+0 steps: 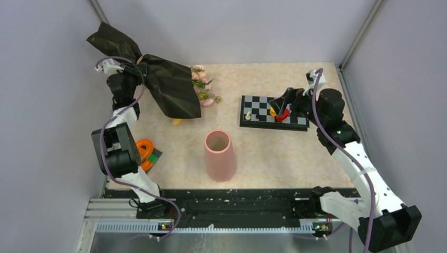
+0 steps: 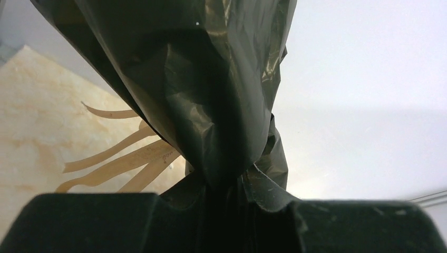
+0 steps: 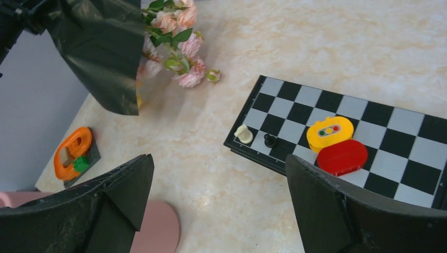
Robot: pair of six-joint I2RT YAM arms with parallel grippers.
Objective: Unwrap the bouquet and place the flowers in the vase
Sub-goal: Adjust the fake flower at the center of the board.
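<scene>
The left gripper (image 1: 129, 74) pinches the bouquet (image 1: 168, 87) of pink, peach and yellow roses at the gathered neck of its black crinkled wrapping paper (image 2: 211, 79). It does so at the far left of the marbled beige table (image 1: 295, 153). The left wrist view shows the jaws pressed onto the bunched paper, with strands of thin tan ribbon (image 2: 121, 163) trailing loose beside the neck. Gripping there raises the tail of the wrap and lets the cone slant down to the right. The flowers (image 1: 202, 87) therefore poke out of the open end, low over the table; whether they touch it I cannot tell. By the look of it, the paper is on and the unwrapping is not yet done.

The tall matte pink vase (image 1: 219, 155) stands upright and empty near the middle, nearer than the bouquet and apart from it. The right gripper (image 3: 221, 203) hovers with fingers spread wide, holding nothing. It is over the black-and-white chessboard (image 3: 379, 116) at the far right — close to a yellow block (image 3: 330, 132) and a red block (image 3: 342, 156). It looks free to take the bloom end while the left anchors the neck.
</scene>
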